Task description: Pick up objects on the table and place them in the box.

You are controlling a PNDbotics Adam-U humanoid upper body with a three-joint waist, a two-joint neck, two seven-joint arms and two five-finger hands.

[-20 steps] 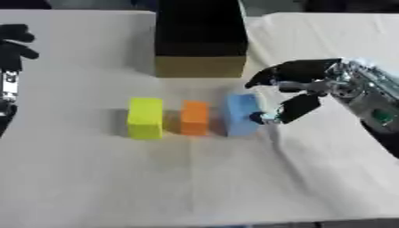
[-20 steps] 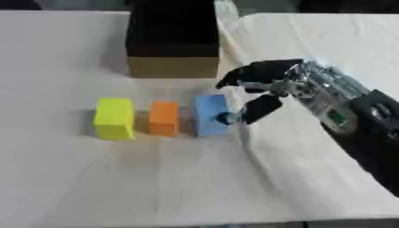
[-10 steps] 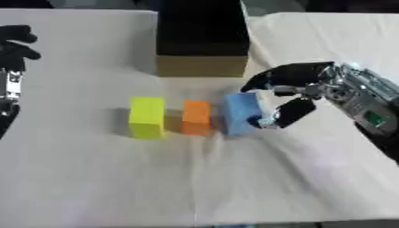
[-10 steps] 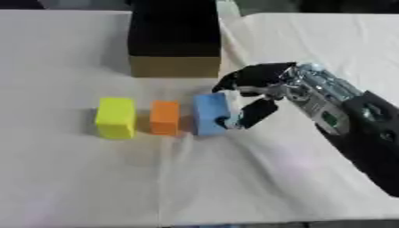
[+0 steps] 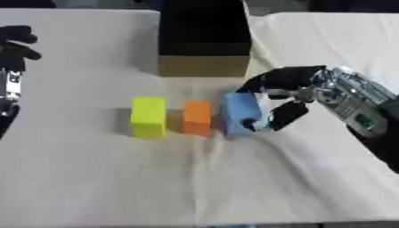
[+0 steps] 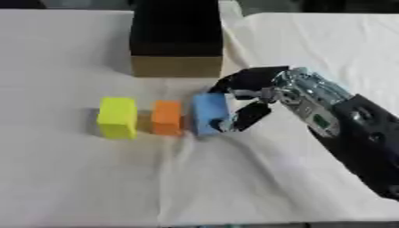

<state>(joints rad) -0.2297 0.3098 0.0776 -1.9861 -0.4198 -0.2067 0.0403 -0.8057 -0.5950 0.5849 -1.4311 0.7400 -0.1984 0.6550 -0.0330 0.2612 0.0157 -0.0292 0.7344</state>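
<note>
So the table [image 5: 93, 178] has a white cloth over it, rumpled near the front. Box [image 5: 204, 42] sits at the far middle, dark on top with a tan front wall. Right hand [image 5: 292, 95] comes in from the right, its fingers curled over the top of the blue block [image 5: 240, 116] and thumb against the block's right side, so it's pinching it while the block sits on the cloth. Left hand [image 5: 14, 42] is idle at the left edge, fingers relaxed, holding nothing. Yellow block [image 5: 148, 116] is leftmost, orange block [image 5: 197, 116] between it and blue, all three in a row in front of the box.
</note>
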